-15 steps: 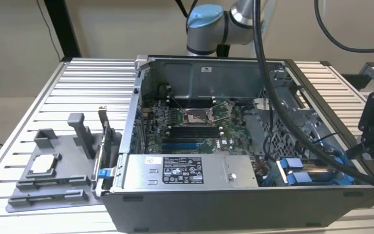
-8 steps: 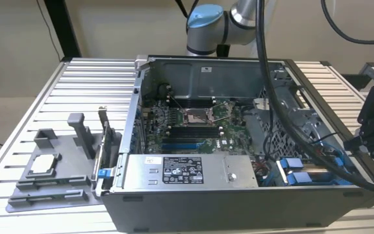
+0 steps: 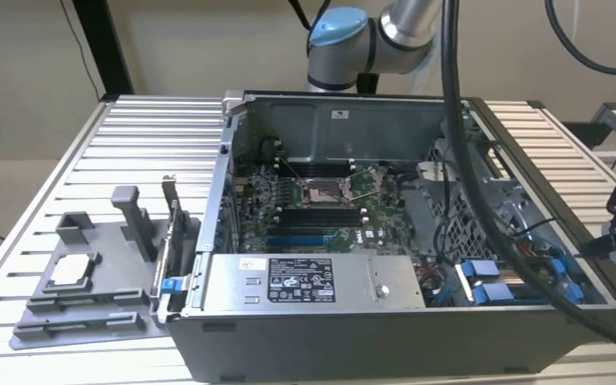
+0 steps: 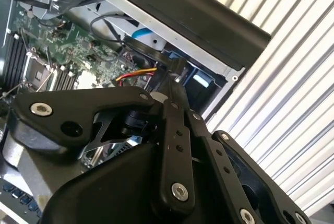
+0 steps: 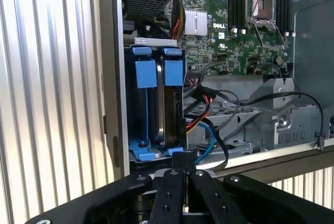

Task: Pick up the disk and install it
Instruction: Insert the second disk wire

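Gripper point(image 5: 183, 167): fingers together, empty, just above drive bay | disk point(image 5: 168, 104): seated upright beside a second blue-framed drive point(image 5: 143, 104) | cables point(image 5: 219, 109) alongside | motherboard point(image 5: 229, 31) beyond | computer case point(image 3: 394, 337) on slatted aluminium table point(image 3: 126, 144).

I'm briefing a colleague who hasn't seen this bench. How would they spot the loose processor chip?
On the slatted table, at the exterior view's left of the open computer case, lies a grey fixture tray. The processor chip is the flat silver square on it, a shiny piece among grey plastic.
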